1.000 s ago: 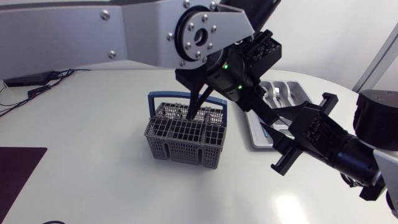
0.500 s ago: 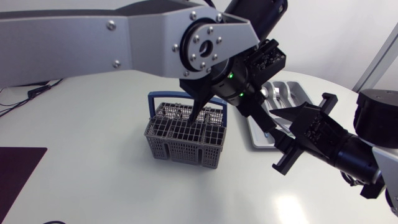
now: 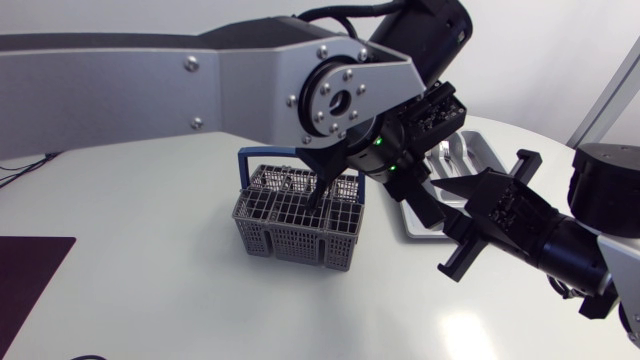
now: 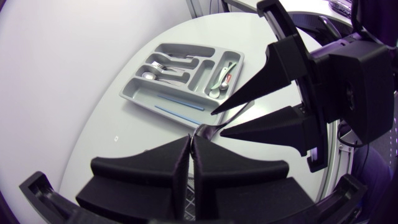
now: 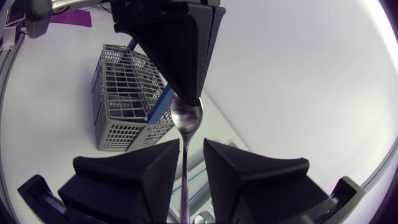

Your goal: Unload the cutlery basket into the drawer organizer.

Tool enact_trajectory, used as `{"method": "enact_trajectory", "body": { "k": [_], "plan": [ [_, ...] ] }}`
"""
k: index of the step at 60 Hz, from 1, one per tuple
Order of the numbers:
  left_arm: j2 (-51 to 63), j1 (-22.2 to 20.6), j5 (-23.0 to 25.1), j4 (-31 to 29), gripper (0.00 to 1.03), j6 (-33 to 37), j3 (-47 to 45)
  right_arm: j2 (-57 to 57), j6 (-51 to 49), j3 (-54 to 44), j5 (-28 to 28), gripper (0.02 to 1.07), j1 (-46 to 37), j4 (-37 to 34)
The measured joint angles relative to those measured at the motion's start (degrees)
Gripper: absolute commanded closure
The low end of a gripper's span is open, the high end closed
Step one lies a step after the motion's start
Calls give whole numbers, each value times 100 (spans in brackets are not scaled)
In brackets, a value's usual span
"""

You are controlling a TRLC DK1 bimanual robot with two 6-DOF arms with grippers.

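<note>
Left fingers (image 4: 155,167) pinched together, right fingers (image 5: 158,174) spread apart.

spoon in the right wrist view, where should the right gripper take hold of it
By the handle, closing from both sides: the left gripper holds the spoon at its bowl, and the slim handle lies between the open fingers of the right gripper.

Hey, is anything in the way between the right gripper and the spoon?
Nothing visible. The spoon is pinched at its bowl end by the left gripper, and its handle lies between the right gripper's open jaws.
</note>
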Motion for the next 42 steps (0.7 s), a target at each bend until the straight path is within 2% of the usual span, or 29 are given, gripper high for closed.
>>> {"method": "enact_trajectory", "body": {
  "k": [12, 37, 42],
  "plan": [
    [0, 0, -4, 0, 100, 68, -4, 4, -20, 0, 0, 83, 0, -17],
    [0, -42, -20, 42, 100, 87, -20, 122, -20, -2, 0, 83, 0, -11],
    [0, -52, -22, 42, 100, 87, -22, 122, -20, -2, 0, 89, 0, -13]
  ]
}}
